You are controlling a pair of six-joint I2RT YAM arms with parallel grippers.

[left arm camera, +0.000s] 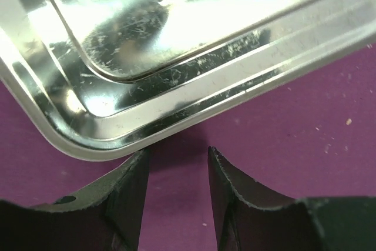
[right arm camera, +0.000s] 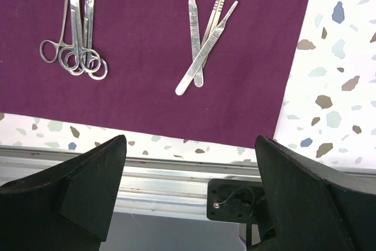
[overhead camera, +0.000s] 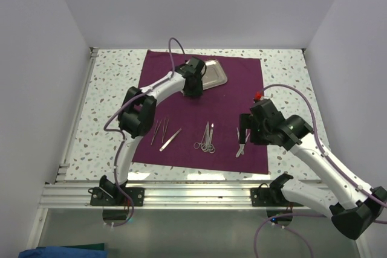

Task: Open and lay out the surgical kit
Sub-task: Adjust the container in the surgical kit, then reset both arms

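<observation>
Maroon-purple cloth wrap (overhead camera: 202, 110) spread flat on speckled table (overhead camera: 290, 70). Steel tray (overhead camera: 215, 74) at far edge of cloth, hollow side up, surface scratched.

Left gripper (overhead camera: 193, 92) low over cloth at tray's near rim. Fingers (left arm camera: 132, 192) narrowly apart, bare cloth in the gap, tips just at the rim's edge.

Along near side of cloth, left to right:
- three tweezers (overhead camera: 162, 131)
- cluster of ring-handled forceps (overhead camera: 207, 138), rings toward the arms
- scalpel handles (overhead camera: 240, 147), crossed

Right gripper (overhead camera: 243, 134) over the scalpel handles near cloth's right corner. Fingers (right arm camera: 76, 192) wide apart, nothing held.
</observation>
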